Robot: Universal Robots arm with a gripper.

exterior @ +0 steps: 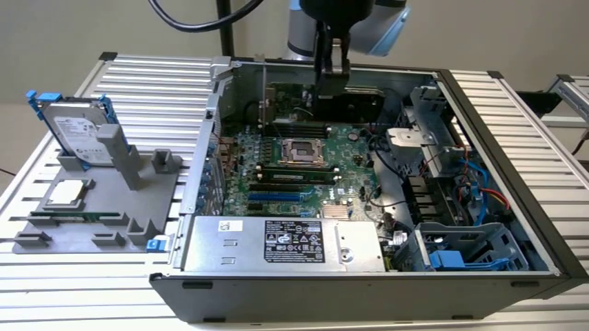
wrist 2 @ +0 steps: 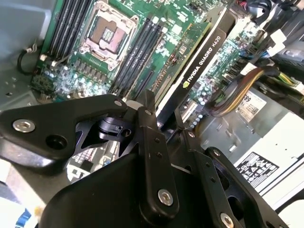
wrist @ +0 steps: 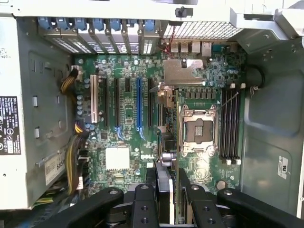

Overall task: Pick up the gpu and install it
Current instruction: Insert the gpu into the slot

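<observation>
The gpu (exterior: 299, 98) hangs upright inside the open computer case (exterior: 487, 131), above the far part of the motherboard (exterior: 294, 172). One face is green circuit board, the other a black cooler. My gripper (exterior: 332, 67) comes down from above and is shut on the card's top edge. In the second wrist view the gpu (wrist 2: 197, 59) runs edge-on away from my gripper (wrist 2: 166, 118), above the memory slots. In the first wrist view the gpu (wrist: 169, 142) shows edge-on between the fingers (wrist: 161, 180), next to the CPU socket (wrist: 197, 130). The expansion slots (wrist: 139, 104) lie beside it, uncovered.
A power supply (exterior: 276, 241) fills the case's near corner, with a drive cage (exterior: 460, 248) and cables beside it. On the exterior view's left, a grey fixture (exterior: 101, 200) holds a silver hard drive (exterior: 78, 131) in a blue frame, a processor (exterior: 69, 194) and a memory stick (exterior: 78, 216).
</observation>
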